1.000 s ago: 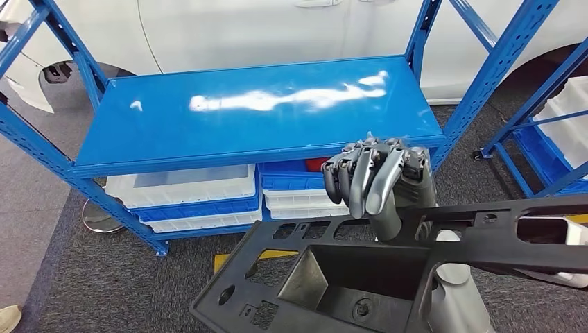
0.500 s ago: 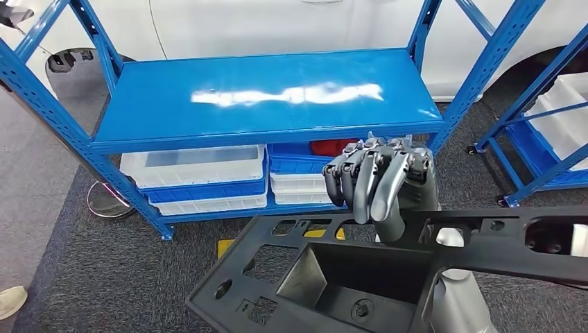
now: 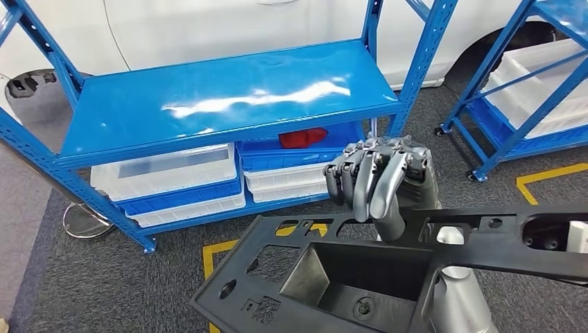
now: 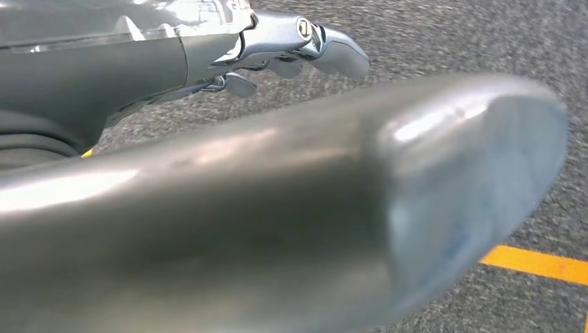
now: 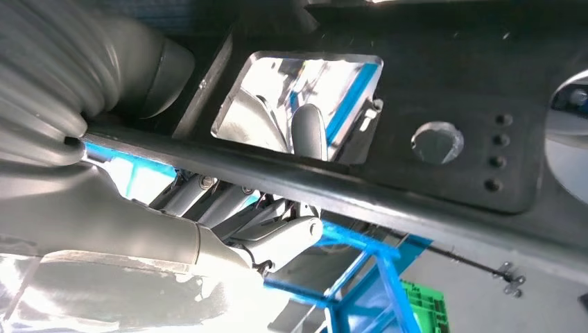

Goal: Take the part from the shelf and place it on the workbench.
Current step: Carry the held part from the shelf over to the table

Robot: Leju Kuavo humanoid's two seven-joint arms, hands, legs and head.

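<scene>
The right hand stands upright with its fingers curled over the top bar of the black part and holds it in the air, in front of the blue shelf and above the grey carpet. The left hand hangs over the carpet; its fingers look loosely apart and empty, though the view is blurred.

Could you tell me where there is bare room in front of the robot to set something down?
The top board of the blue shelf is bare between its uprights. The carpet left of the black part is also free. Below the board it is crowded: white bins and a red piece.
</scene>
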